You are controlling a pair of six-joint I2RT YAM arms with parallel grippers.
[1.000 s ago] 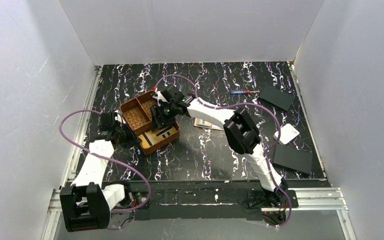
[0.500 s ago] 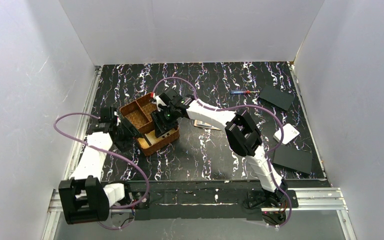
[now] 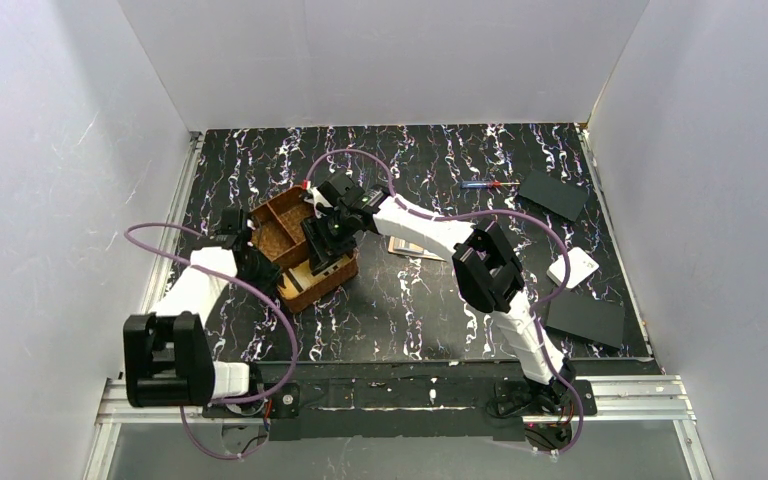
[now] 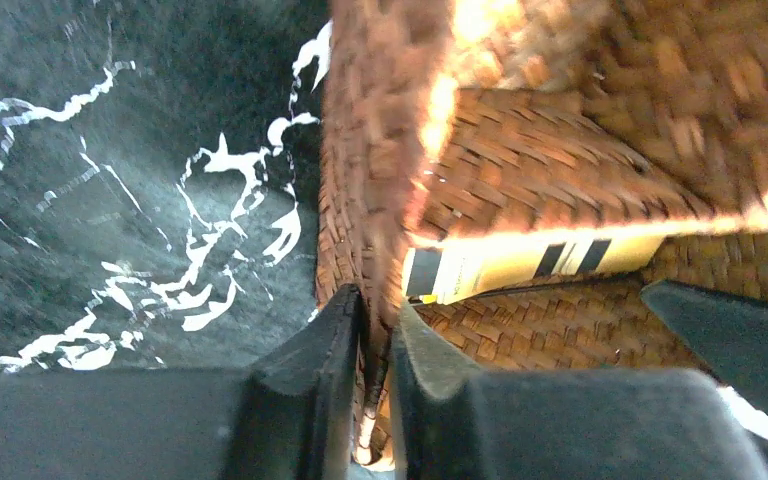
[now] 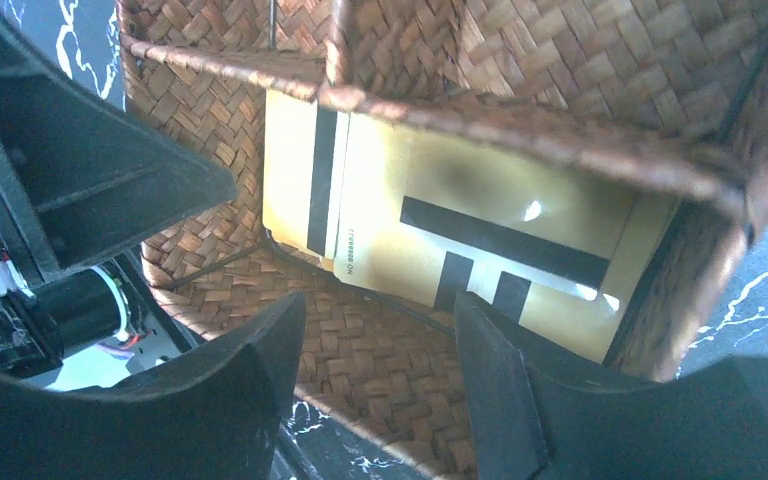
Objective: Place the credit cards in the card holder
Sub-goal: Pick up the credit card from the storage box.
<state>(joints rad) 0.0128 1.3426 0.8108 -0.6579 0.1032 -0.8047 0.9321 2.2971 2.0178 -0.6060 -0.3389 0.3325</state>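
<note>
Pinches wall of brown woven tray (image 4: 520,170) with left gripper (image 4: 376,303), jaws narrow. Hangs right gripper (image 5: 378,310) above, jaws wide, unloaded. Glossy gold, black-striped credit cards (image 5: 480,220) flat inside near compartment. Versus earlier: left gripper lower at tray, tray about where it was.

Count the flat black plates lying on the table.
2. One plate lies at the far right; the other plate lies at the near right. More may be hidden.

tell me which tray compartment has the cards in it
The woven tray's long compartment, the one the open right gripper points into: gold cards with black stripes lie overlapping on its floor. The compartments past the divider show only weave.
</note>
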